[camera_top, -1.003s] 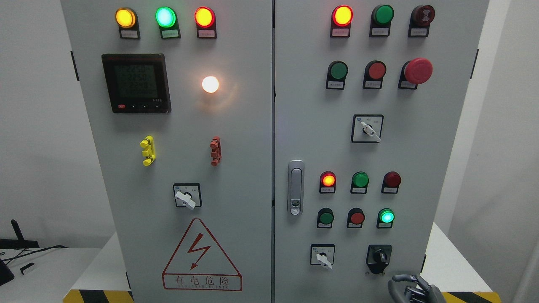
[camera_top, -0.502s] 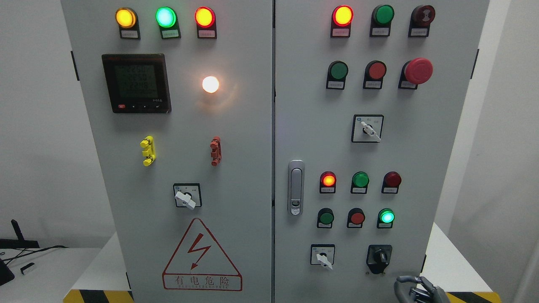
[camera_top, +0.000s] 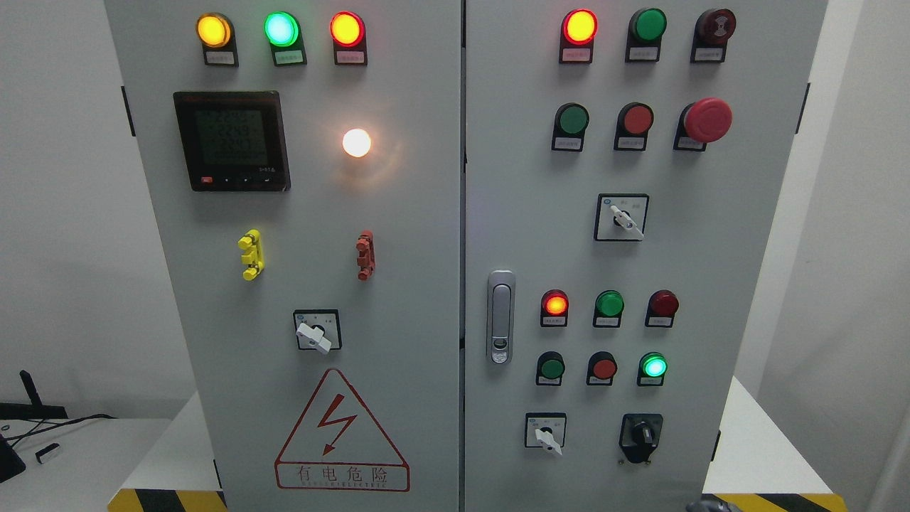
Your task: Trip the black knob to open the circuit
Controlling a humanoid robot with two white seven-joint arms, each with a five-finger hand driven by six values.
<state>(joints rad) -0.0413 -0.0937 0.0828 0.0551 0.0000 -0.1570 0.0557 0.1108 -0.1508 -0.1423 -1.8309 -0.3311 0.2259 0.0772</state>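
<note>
A grey electrical cabinet [camera_top: 426, 213] with two doors filled the view, standing on a white worktop [camera_top: 753, 441] edged with yellow-and-black tape. The black knob [camera_top: 641, 432] sat at the lower right of the right door, on a black plate, below a lit green lamp [camera_top: 653, 366] and to the right of a small white switch [camera_top: 545, 432].

Only a sliver of the right hand [camera_top: 711, 505] showed at the bottom edge, below and a little to the right of the knob and apart from it; too little was visible to tell whether it was released or clenched. The left hand was out of the picture.

Higher on the right door were a red mushroom button [camera_top: 707, 119], another white switch [camera_top: 621, 217] and a lit red lamp [camera_top: 579, 26] at the top. A silver door handle [camera_top: 500, 316] stood upright near the seam between the doors.

On the left door a dark meter screen [camera_top: 231, 140] sat beside a glowing white lamp [camera_top: 356, 142]. Below them were a yellow clip [camera_top: 251, 254], a red clip [camera_top: 365, 254], a third white switch [camera_top: 317, 331] and a red triangular warning sign [camera_top: 341, 434] with a lightning bolt.
</note>
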